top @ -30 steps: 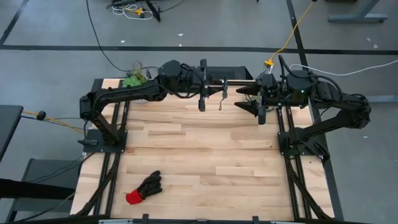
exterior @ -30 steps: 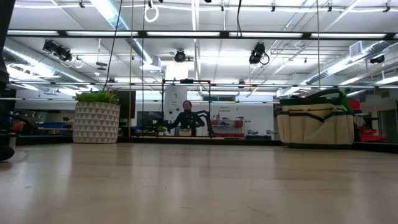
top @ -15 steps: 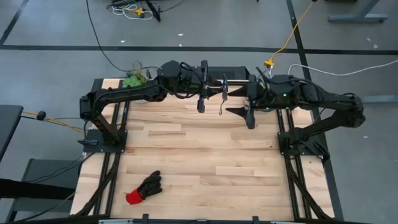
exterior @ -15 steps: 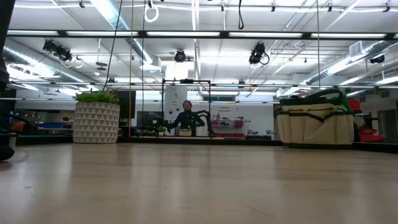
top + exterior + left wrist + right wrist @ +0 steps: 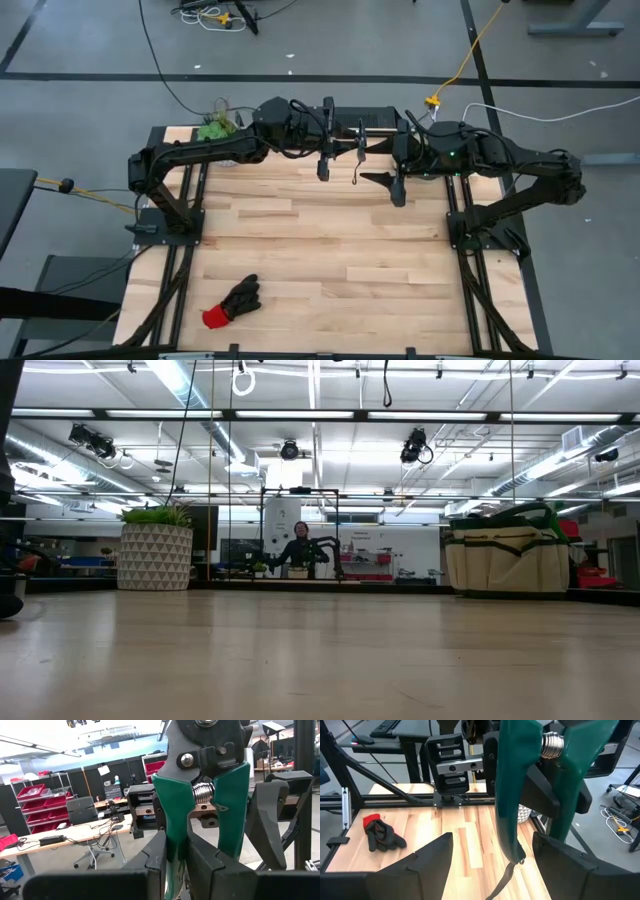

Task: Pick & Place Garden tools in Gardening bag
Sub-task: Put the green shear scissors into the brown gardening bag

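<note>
Pruning shears (image 5: 200, 805) with green handles hang in mid-air above the far middle of the wooden surface (image 5: 330, 240), one handle pinched between the fingers of the left tool (image 5: 340, 152) — in the left wrist view that handle runs down into the narrow gap between the two dark fingers (image 5: 155, 855). The right tool (image 5: 392, 180) sits just beside the shears, its fingers (image 5: 427, 852) spread wide on either side of the green handles and not touching them. A thin strap dangles from the handle end. The gardening bag (image 5: 507, 558), beige with green trim, stands at the far right corner of the surface, mostly hidden under the right arm from above. The black glove with red cuff (image 5: 231, 301) lies well apart near the front left edge. The potted plant (image 5: 155, 548) stands at the far left corner.
</note>
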